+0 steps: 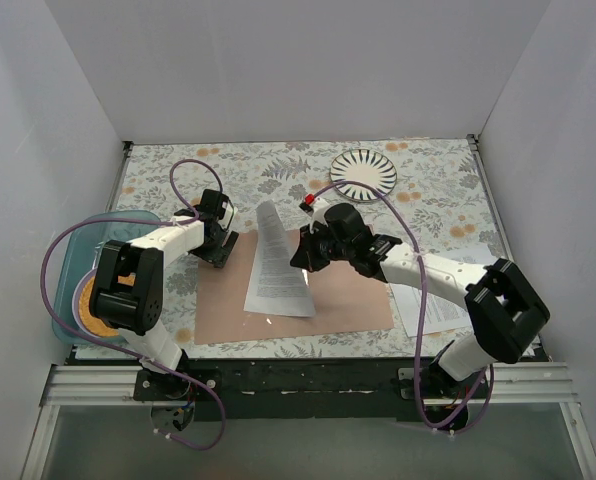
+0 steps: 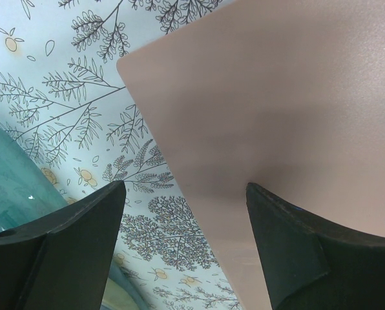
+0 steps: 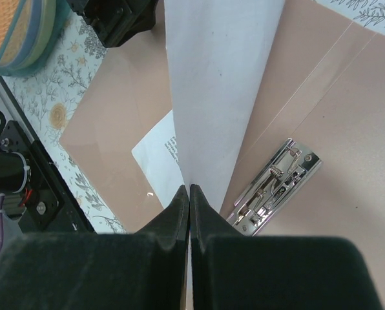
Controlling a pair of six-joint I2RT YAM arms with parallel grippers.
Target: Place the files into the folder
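The brown folder (image 1: 338, 295) lies open and flat on the table, its silver fastener (image 3: 273, 187) showing in the right wrist view. My right gripper (image 1: 305, 255) is shut on the edge of a white printed sheet (image 1: 278, 262), which curls up from the folder's left half; its fingers (image 3: 190, 194) pinch the sheet (image 3: 218, 77). My left gripper (image 1: 216, 250) is open over the folder's far left corner (image 2: 270, 97), one finger above the folder, the other above the tablecloth. Another printed sheet (image 1: 433, 310) lies under my right arm, right of the folder.
A teal tray (image 1: 73, 275) holding an orange-rimmed dish stands at the left edge. A round striped plate (image 1: 363, 172) sits at the back. White walls close in three sides. The floral tablecloth (image 1: 438, 190) shows at the back right.
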